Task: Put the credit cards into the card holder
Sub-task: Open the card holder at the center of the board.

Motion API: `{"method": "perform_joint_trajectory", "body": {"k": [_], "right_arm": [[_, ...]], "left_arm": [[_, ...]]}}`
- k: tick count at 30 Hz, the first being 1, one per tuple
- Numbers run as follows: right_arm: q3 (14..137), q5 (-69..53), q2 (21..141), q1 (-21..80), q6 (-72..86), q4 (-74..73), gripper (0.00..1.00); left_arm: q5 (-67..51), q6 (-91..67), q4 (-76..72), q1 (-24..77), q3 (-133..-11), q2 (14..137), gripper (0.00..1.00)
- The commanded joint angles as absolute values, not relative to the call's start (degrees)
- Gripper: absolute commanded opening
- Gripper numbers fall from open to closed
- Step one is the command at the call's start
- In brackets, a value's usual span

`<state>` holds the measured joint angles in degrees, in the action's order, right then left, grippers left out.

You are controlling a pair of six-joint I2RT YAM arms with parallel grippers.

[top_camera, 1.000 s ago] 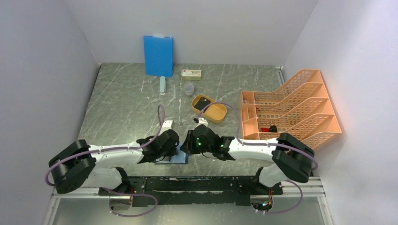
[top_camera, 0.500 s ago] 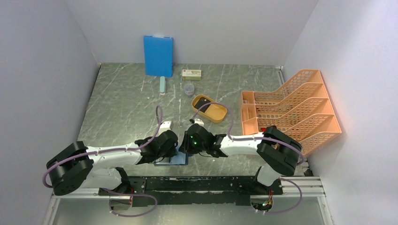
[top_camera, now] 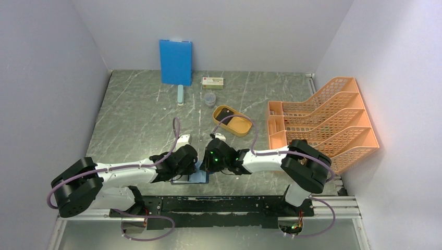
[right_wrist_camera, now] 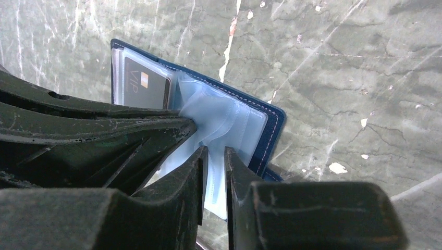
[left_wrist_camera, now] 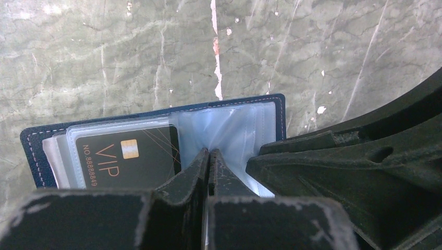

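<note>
Card holder [left_wrist_camera: 234,130]: lies open on counter [left_wrist_camera: 104,52].
Card [left_wrist_camera: 125,156]: black, in card holder's clear sleeve; reads "VIP", "NO. 8888…".
Left hand [left_wrist_camera: 208,159]: fully closed, tips on card holder's sleeves.
Right hand [right_wrist_camera: 213,156]: narrow gap, straddling a card holder sleeve.

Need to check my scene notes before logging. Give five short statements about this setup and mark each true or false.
1. The card holder lies open on the table. True.
2. A black VIP card sits in one of its clear sleeves. True.
3. The left gripper is wide open. False: its fingers are shut together.
4. The oval tray is empty. False: a dark object lies in it.
5. The right gripper is far from the card holder. False: it is right at the clear sleeves.
</note>
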<state>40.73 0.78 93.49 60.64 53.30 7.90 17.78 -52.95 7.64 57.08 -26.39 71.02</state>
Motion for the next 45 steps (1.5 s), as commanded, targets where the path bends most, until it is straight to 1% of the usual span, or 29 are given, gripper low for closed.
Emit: {"method": "perform_joint_trajectory", "body": {"k": [1, 9, 13, 16, 20, 22, 23, 27, 30, 32, 37, 45], "right_arm": [[41.5, 0.4, 95.1, 60.3, 52.2, 6.9, 0.22], [42.4, -2.8, 97.2, 60.3, 51.1, 8.7, 0.26], [43.0, -3.7, 98.3, 60.3, 51.0, 8.8, 0.26], [42.6, -4.0, 98.6, 60.3, 51.3, 9.4, 0.23], [41.6, -4.5, 97.9, 60.3, 51.8, 10.6, 0.09], [41.1, -4.9, 97.3, 60.4, 52.0, 11.4, 0.02], [40.8, -5.0, 97.0, 60.3, 52.2, 11.9, 0.00], [39.9, -5.7, 95.8, 60.3, 52.7, 13.7, 0.00], [39.5, -5.6, 94.8, 60.2, 53.1, 14.1, 0.00], [39.0, -5.2, 93.8, 60.2, 53.3, 14.1, 0.00], [38.7, -5.7, 91.8, 60.3, 53.0, 15.8, 0.00], [40.5, -8.9, 93.7, 60.6, 53.4, 19.0, 0.00]], "left_arm": [[17.1, -53.3, 10.1, 57.4, -25.1, 70.5, 0.05], [16.5, -53.6, 9.7, 57.4, -25.0, 70.1, 0.05], [16.4, -53.7, 10.1, 57.3, -25.3, 69.5, 0.05], [16.5, -53.7, 10.6, 57.3, -25.5, 69.0, 0.05], [16.6, -53.7, 11.4, 57.3, -26.0, 68.2, 0.05], [16.7, -53.5, 12.2, 57.3, -26.5, 67.6, 0.10], [16.6, -53.5, 12.6, 57.3, -26.9, 67.2, 0.14], [16.4, -53.0, 14.1, 57.3, -28.0, 64.8, 0.31], [16.1, -52.8, 15.6, 57.3, -29.0, 63.0, 0.39], [16.0, -52.7, 16.8, 57.4, -29.7, 61.8, 0.43], [16.0, -53.0, 20.2, 57.3, -31.0, 57.5, 0.47], [19.3, -53.7, 24.5, 57.3, -31.1, 49.5, 0.49]]}}
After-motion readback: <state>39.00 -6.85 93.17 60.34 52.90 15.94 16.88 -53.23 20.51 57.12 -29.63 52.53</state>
